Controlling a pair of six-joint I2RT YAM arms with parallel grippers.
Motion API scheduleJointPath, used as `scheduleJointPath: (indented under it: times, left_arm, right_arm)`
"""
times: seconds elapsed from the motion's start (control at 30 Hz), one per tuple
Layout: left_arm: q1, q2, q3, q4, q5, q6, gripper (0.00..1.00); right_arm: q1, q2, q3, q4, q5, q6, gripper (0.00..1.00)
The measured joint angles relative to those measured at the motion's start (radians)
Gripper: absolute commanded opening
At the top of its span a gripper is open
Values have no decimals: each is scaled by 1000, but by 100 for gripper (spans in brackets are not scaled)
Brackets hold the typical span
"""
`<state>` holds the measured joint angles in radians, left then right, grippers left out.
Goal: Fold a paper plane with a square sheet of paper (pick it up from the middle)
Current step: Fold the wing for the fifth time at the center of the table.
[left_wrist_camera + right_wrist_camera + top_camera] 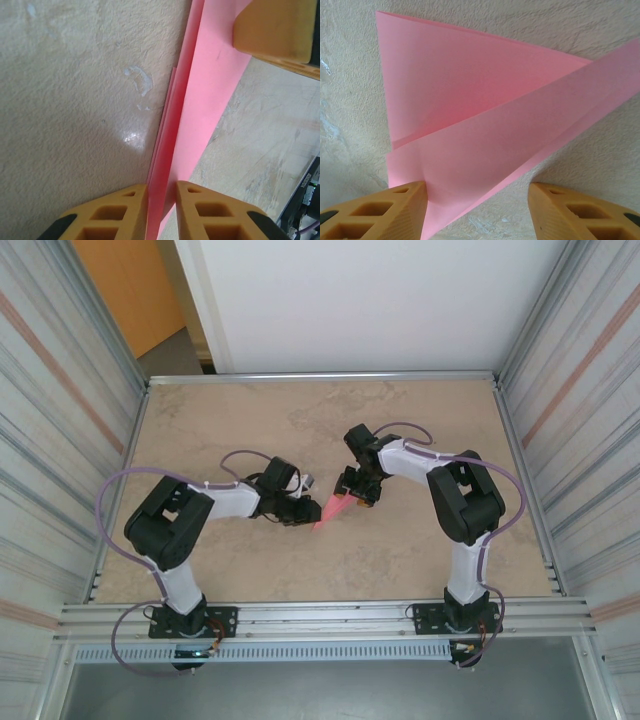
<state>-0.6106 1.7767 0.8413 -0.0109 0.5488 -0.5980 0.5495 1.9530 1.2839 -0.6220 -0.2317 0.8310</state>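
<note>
The pink paper is folded into a narrow pointed paper plane [333, 508] and lies mid-table between both grippers. In the left wrist view the paper plane [210, 90] runs up on its edge from between my left gripper [161, 187], whose fingers are part open around its folded layers. My left gripper [308, 502] is at the plane's left side. My right gripper [357, 490] hovers over its upper right end. In the right wrist view the paper plane [485, 125] shows two overlapping flaps. The right gripper [477, 187] is about half open, with its left finger [395, 210] touching the paper.
The beige stone-patterned table [250, 420] is bordered by metal rails and corrugated walls on both sides. One finger of the right gripper [272, 27] reaches into the left wrist view, resting over the paper's far end.
</note>
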Motion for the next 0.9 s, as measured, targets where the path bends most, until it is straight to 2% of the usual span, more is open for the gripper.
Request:
scheduleJointPath:
  times: [0.3, 0.47, 0.67, 0.77, 0.9]
  left_arm:
    - [6, 13, 16, -23, 7, 0, 21]
    - [6, 17, 23, -35, 10, 0, 21]
    - [7, 19, 26, -39, 11, 0, 21]
    - [7, 21, 27, -41, 11, 0, 21]
    - [7, 21, 29, -44, 11, 0, 21]
  right_arm:
    - [-2, 2, 4, -3, -7, 2, 57]
    - [-8, -10, 0, 3, -19, 0, 62]
    - [-18, -88, -46, 9, 3, -14, 64]
    - [-25, -172, -60, 18, 3, -32, 61]
    - [-15, -261, -78, 76, -27, -47, 49]
